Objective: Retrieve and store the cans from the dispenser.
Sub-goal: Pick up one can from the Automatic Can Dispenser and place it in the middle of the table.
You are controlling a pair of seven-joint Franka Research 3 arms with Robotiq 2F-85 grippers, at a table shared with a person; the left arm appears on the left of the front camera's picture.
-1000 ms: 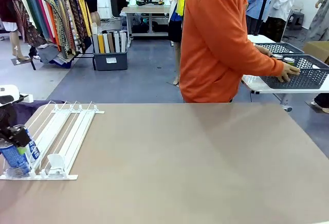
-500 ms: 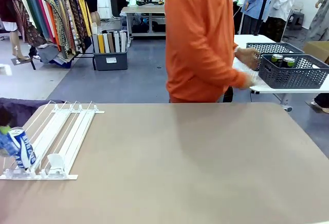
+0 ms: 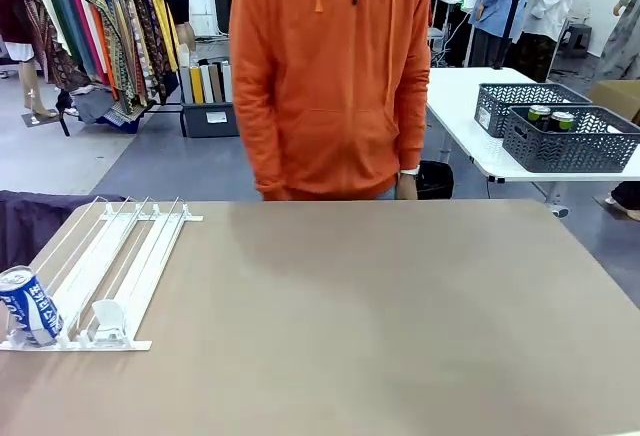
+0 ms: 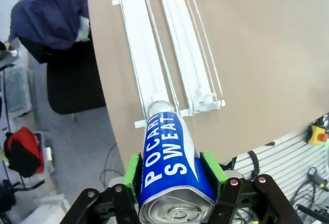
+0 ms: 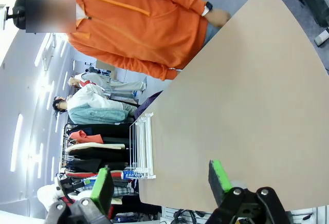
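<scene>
Person (image 3: 330,76) behind table (image 3: 400,336); baskets (image 3: 565,146) far right; left gripper (image 4: 174,172) clamps can (image 4: 169,147).

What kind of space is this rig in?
Looks like an indoor lab or workshop mocked up as a shop: packed clothes rack, a shelf-style dispenser on the table, grey baskets on a side table.

I work in a big open hall, part test lab and part clothing stockroom. Beyond the far edge of my wide beige tabletop (image 3: 380,316) lies bare grey painted floor (image 3: 150,166). A long rail of colourful hanging garments (image 3: 110,16) stands at the far left, with a dark bin of upright flat folders (image 3: 212,116) near it. A white side table (image 3: 460,106) on the right carries dark grey lattice plastic baskets (image 3: 570,151).
</scene>
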